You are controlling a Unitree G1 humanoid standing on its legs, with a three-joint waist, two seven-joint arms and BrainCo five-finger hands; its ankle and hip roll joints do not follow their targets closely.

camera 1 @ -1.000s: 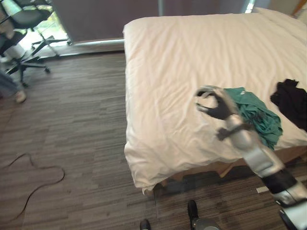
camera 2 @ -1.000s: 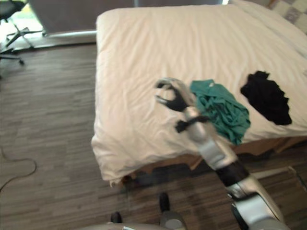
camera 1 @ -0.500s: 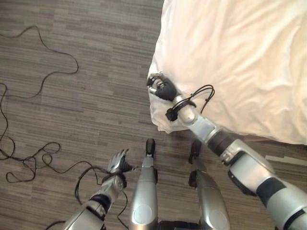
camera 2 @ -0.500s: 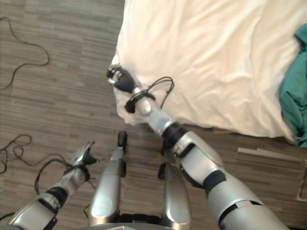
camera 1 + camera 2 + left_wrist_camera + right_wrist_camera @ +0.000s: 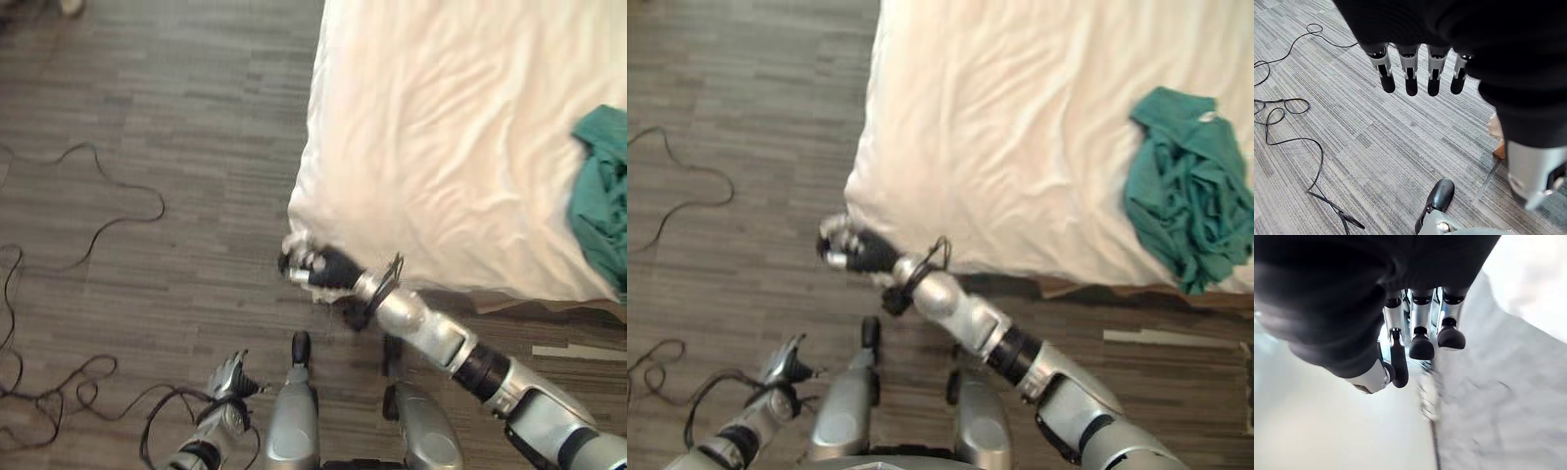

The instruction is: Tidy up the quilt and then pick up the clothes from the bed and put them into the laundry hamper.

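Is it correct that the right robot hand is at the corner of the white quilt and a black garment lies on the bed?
Yes. The black garment is beside the teal green one, as the earlier right eye view shows. The right robot hand is at the white quilt corner.

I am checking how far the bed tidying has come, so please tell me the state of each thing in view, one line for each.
White quilt: spread over the bed, wrinkled, its near corner hanging toward the floor.
Crumpled teal green garment: in a heap on the quilt, untouched.
Right hand: at the quilt's hanging corner, fingers curled on the cloth.
Left hand: low over the grey wood-pattern floor, fingers straight, holding nothing.
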